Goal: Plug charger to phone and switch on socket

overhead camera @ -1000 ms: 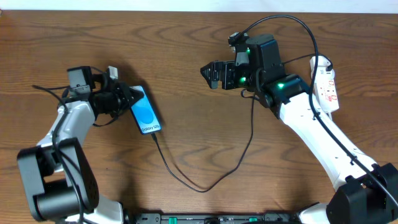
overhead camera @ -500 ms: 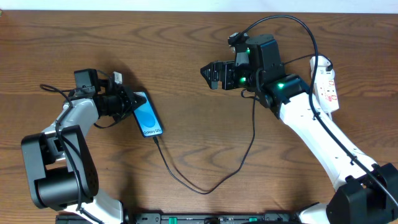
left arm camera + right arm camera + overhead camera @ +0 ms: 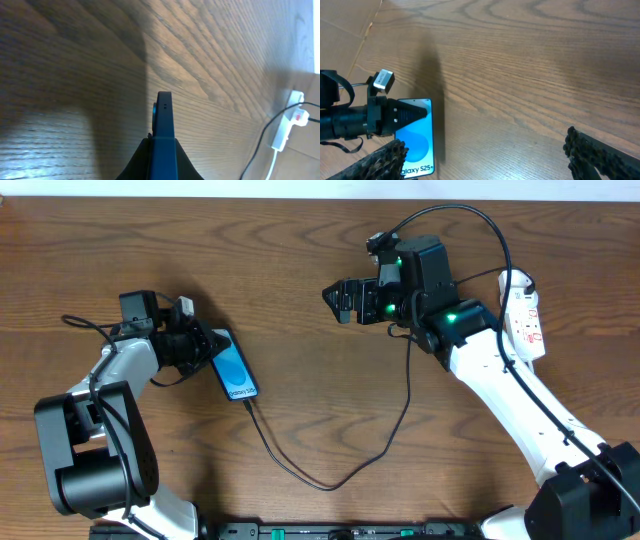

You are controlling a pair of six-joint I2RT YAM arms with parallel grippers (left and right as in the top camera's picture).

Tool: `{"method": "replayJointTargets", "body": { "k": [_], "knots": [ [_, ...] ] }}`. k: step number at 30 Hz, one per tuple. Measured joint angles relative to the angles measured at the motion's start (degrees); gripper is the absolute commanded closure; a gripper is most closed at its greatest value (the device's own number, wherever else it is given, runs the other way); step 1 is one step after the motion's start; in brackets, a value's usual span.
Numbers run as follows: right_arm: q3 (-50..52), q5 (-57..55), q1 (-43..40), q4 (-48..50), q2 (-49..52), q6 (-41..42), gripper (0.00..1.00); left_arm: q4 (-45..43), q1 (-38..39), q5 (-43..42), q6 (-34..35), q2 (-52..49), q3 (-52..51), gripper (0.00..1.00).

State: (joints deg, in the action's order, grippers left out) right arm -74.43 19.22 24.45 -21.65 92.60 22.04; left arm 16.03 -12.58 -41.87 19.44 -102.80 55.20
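The phone is held just above the wooden table with its blue screen up, and also shows in the right wrist view. My left gripper is shut on the phone's upper end. In the left wrist view the phone's edge sits between the jaws. The thin black charger cable meets the phone's lower end, loops across the table and rises toward my right arm, where its far end is hidden. My right gripper is open and empty above the table middle. The white socket strip lies at the far right.
The socket strip and its white cord also show in the left wrist view, far off. My right arm's forearm runs diagonally over the right side of the table. The table's far edge runs along the top of the overhead view.
My left gripper and the phone have shifted slightly toward the table's near side, and the left arm's elbow has swung. The right arm has not moved.
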Motion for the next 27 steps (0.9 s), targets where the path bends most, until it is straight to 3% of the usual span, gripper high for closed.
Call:
{"method": "replayJointTargets", "body": {
  "k": [27],
  "knots": [
    [0.0,0.0,0.1,0.0,0.0,-0.2,0.01,0.1,0.0,8.3,0.0,0.0,0.0,0.93]
  ]
}}
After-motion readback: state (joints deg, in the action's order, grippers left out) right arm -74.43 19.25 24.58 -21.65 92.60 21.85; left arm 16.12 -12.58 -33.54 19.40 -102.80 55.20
